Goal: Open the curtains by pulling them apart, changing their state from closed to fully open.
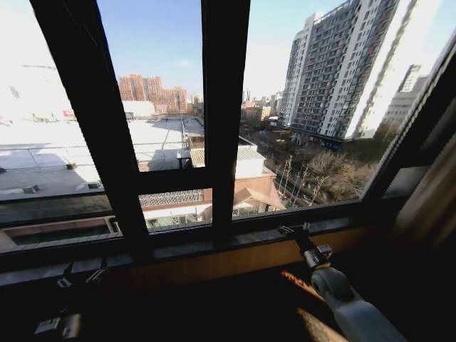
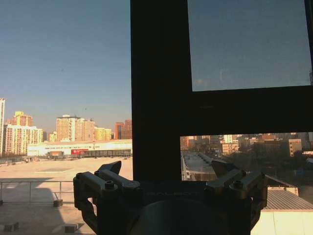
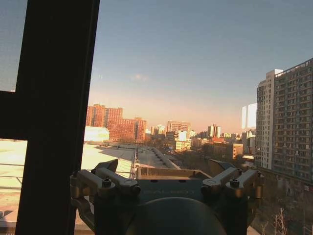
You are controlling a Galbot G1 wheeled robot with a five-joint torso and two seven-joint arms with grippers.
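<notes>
The curtains seem to be the brown drape at the window's far right, well out beyond the right claw. The left claw point(image 1: 80, 273) point(image 2: 167, 169) hangs released and empty just short of the window sill point(image 1: 214, 246), facing a dark upright of the window frame point(image 1: 224, 107). The right claw point(image 1: 293, 229) point(image 3: 166, 166) is also spread and empty, its tips at the sill, with bare glass ahead. The heavy brown drape point(image 1: 436, 189) hangs well out to its right.
</notes>
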